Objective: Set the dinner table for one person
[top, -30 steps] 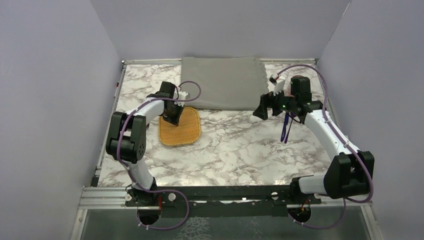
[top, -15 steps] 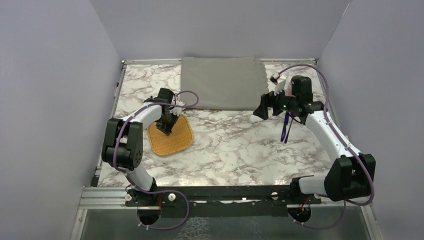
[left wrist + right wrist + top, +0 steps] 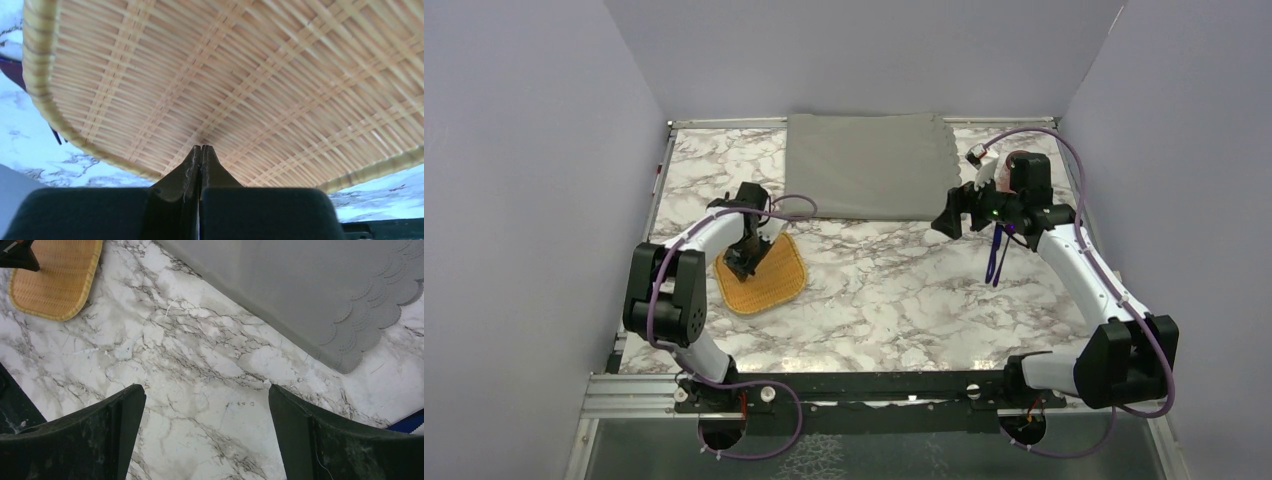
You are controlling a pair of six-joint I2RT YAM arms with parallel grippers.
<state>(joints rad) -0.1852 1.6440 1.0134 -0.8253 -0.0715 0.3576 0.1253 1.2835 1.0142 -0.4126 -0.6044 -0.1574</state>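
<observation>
By the marble dinner table's (image 3: 894,300) left edge, clenched left gripper (image 3: 740,268) positions tan woven mat (image 3: 776,285); right gripper (image 3: 205,392) gapes; next, probably lift off.

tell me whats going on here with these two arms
Two robot arms are working over a white-and-grey marble tabletop. The left gripper is shut, its tips pressed against a square tan woven-wicker mat that lies on the table's left side, just in front of a grey scalloped cloth placemat. The right gripper hangs open and empty above bare marble, near the placemat's right corner.
</observation>
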